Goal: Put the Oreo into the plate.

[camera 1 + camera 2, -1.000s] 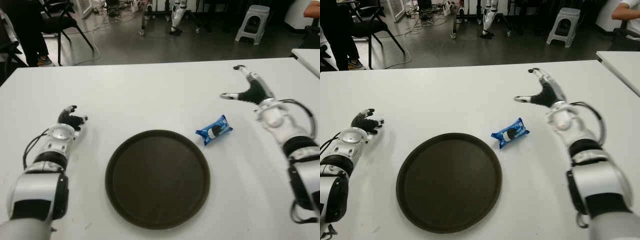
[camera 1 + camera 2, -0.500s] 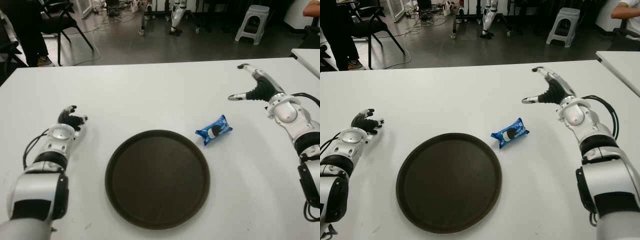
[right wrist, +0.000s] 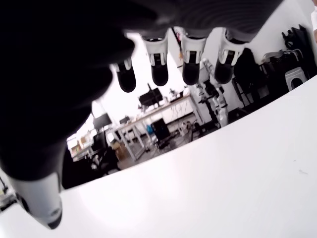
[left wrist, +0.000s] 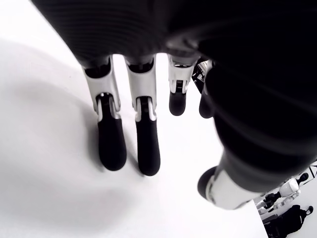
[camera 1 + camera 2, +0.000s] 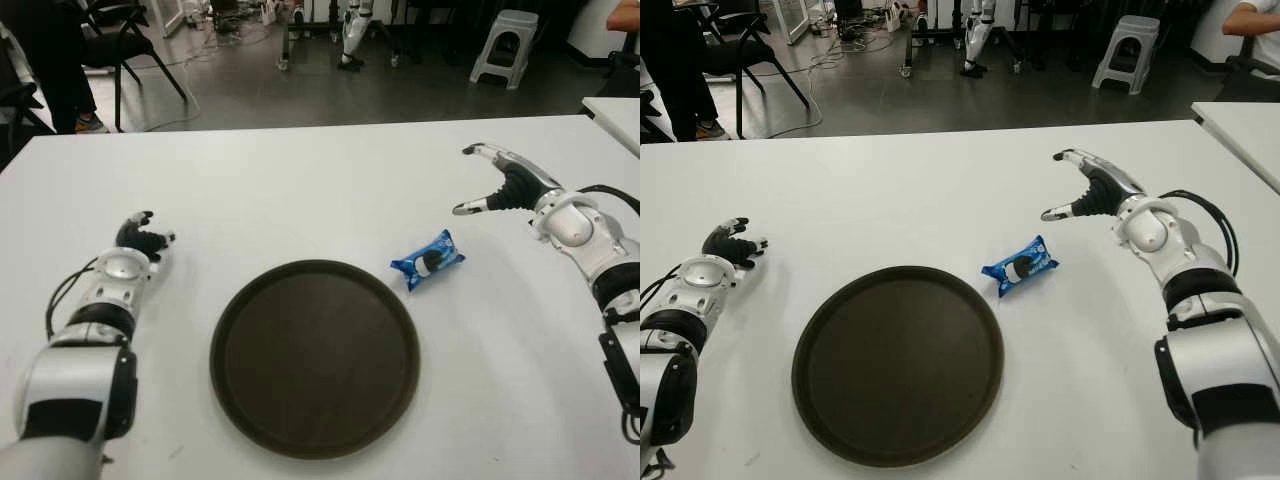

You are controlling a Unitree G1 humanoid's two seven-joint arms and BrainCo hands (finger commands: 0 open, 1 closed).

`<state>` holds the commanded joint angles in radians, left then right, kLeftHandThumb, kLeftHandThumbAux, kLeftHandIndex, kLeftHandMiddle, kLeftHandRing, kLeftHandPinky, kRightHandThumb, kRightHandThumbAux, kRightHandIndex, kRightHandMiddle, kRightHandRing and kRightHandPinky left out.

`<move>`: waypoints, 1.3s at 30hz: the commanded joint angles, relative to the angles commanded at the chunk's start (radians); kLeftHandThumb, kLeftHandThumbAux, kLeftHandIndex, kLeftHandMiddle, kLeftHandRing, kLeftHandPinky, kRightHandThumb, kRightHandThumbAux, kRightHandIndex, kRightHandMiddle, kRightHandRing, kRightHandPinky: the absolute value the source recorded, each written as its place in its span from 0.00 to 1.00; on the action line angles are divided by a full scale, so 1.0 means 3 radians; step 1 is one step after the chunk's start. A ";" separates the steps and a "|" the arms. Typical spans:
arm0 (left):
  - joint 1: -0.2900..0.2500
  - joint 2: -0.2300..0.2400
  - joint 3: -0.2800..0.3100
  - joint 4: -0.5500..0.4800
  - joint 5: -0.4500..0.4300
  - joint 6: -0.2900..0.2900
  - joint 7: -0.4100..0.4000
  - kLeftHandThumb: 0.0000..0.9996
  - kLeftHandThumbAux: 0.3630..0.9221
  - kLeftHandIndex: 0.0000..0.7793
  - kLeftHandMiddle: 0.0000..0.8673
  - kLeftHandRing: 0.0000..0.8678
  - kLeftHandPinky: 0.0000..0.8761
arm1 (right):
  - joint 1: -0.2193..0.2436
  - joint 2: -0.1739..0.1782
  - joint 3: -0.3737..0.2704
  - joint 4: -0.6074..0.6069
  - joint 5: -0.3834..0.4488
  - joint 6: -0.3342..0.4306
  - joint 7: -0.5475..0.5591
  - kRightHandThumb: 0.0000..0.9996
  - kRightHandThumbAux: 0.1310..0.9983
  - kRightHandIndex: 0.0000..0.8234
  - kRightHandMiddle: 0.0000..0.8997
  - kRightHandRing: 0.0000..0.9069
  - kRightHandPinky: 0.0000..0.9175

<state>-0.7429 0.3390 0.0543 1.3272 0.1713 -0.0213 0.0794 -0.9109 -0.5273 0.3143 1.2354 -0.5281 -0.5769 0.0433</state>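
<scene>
The right hand (image 5: 500,190) has swung back and dipped toward the small blue foil-wrapped Oreo packet (image 5: 428,259), fingers spread and empty; the packet lies untouched below it, beside the round dark-brown plate (image 5: 314,357). The grasp seems imminent. The left hand (image 5: 142,237) shows far across the white worktop (image 5: 300,190), loosely open. Chairs and a stool stand behind.

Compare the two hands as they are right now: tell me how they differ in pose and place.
The right hand is held open, thumb and fingers spread, beyond and to the right of the Oreo; the left hand shows its fingers loosely bent. The right hand is close to the Oreo, while the left hand shows to the left of the plate. The right hand reaches farther across the table than the left hand. Both hold nothing.
</scene>
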 joint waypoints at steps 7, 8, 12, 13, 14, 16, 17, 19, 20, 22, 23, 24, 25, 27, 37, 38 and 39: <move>0.0004 -0.0012 0.0000 -0.0010 -0.0008 -0.0032 0.0005 0.27 0.80 0.13 0.13 0.15 0.15 | 0.0008 -0.0002 0.0020 -0.0033 0.0024 -0.0080 0.0115 0.00 0.72 0.02 0.01 0.02 0.36; 0.0002 -0.0018 0.0011 -0.0014 -0.0021 -0.0033 0.0004 0.27 0.81 0.13 0.13 0.15 0.15 | -0.0004 -0.0006 0.0056 -0.0034 -0.0010 -0.0081 0.0158 0.00 0.73 0.02 0.01 0.03 0.35; 0.0002 -0.0027 0.0030 -0.0013 -0.0039 -0.0024 0.0006 0.26 0.81 0.13 0.12 0.14 0.16 | -0.0034 -0.0022 0.0128 -0.0037 -0.0065 -0.0086 0.0287 0.00 0.74 0.03 0.02 0.04 0.29; 0.0002 -0.0028 0.0031 -0.0011 -0.0039 -0.0022 0.0007 0.26 0.81 0.13 0.12 0.14 0.16 | -0.0037 -0.0024 0.0132 -0.0039 -0.0063 -0.0091 0.0308 0.00 0.75 0.03 0.02 0.04 0.25; 0.0001 -0.0027 0.0033 -0.0010 -0.0039 -0.0020 0.0009 0.25 0.80 0.13 0.12 0.14 0.16 | -0.0037 -0.0025 0.0131 -0.0047 -0.0053 -0.0105 0.0331 0.00 0.75 0.03 0.02 0.04 0.22; -0.0001 -0.0030 0.0035 -0.0009 -0.0038 -0.0018 0.0012 0.25 0.80 0.12 0.11 0.13 0.16 | -0.0036 -0.0028 0.0130 -0.0055 -0.0040 -0.0119 0.0357 0.00 0.75 0.03 0.02 0.04 0.17; -0.0002 -0.0031 0.0036 -0.0008 -0.0037 -0.0018 0.0015 0.24 0.80 0.12 0.11 0.13 0.16 | -0.0034 -0.0032 0.0131 -0.0060 -0.0039 -0.0133 0.0364 0.00 0.75 0.03 0.02 0.04 0.15; -0.0003 -0.0034 0.0035 -0.0008 -0.0035 -0.0017 0.0021 0.23 0.79 0.12 0.11 0.13 0.16 | -0.0035 -0.0042 0.0141 -0.0076 -0.0045 -0.0154 0.0397 0.00 0.76 0.03 0.02 0.03 0.11; -0.0004 -0.0036 0.0034 -0.0008 -0.0034 -0.0017 0.0023 0.23 0.79 0.11 0.10 0.13 0.16 | -0.0038 -0.0047 0.0148 -0.0085 -0.0049 -0.0161 0.0418 0.00 0.76 0.03 0.02 0.03 0.10; -0.0006 -0.0040 0.0027 -0.0009 -0.0026 -0.0015 0.0030 0.23 0.79 0.11 0.10 0.13 0.15 | -0.0051 -0.0061 0.0179 -0.0096 -0.0069 -0.0178 0.0506 0.00 0.77 0.03 0.02 0.03 0.09; -0.0007 -0.0041 0.0024 -0.0010 -0.0024 -0.0014 0.0033 0.23 0.79 0.12 0.11 0.13 0.15 | -0.0054 -0.0066 0.0191 -0.0102 -0.0077 -0.0185 0.0540 0.00 0.77 0.03 0.02 0.03 0.10; -0.0007 -0.0042 0.0019 -0.0011 -0.0019 -0.0013 0.0038 0.23 0.79 0.12 0.11 0.13 0.15 | -0.0058 -0.0068 0.0209 -0.0106 -0.0089 -0.0189 0.0580 0.00 0.77 0.03 0.02 0.03 0.10; -0.0008 -0.0045 0.0016 -0.0011 -0.0016 -0.0012 0.0043 0.23 0.79 0.12 0.11 0.13 0.14 | -0.0060 -0.0071 0.0219 -0.0110 -0.0094 -0.0193 0.0606 0.00 0.76 0.03 0.02 0.03 0.09; -0.0009 -0.0049 0.0008 -0.0012 -0.0009 -0.0011 0.0047 0.23 0.80 0.13 0.12 0.13 0.14 | -0.0055 -0.0064 0.0272 -0.0103 -0.0141 -0.0183 0.0626 0.00 0.75 0.03 0.02 0.03 0.08; -0.0015 -0.0052 -0.0040 -0.0010 0.0027 0.0020 0.0087 0.25 0.77 0.15 0.14 0.17 0.19 | -0.0081 -0.0129 0.0524 -0.0164 -0.0382 -0.0213 0.0678 0.00 0.77 0.03 0.01 0.01 0.04; -0.0017 -0.0054 -0.0043 -0.0012 0.0028 0.0025 0.0091 0.25 0.76 0.15 0.14 0.17 0.19 | -0.0082 -0.0135 0.0533 -0.0172 -0.0392 -0.0218 0.0678 0.00 0.77 0.03 0.01 0.01 0.04; -0.0018 -0.0056 -0.0045 -0.0014 0.0029 0.0029 0.0093 0.24 0.75 0.14 0.14 0.17 0.19 | -0.0083 -0.0139 0.0540 -0.0177 -0.0397 -0.0221 0.0677 0.00 0.77 0.03 0.02 0.01 0.04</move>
<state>-0.7482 0.3222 0.0407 1.3229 0.1799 -0.0126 0.1074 -0.9358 -0.5690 0.4764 1.1823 -0.6473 -0.6433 0.2464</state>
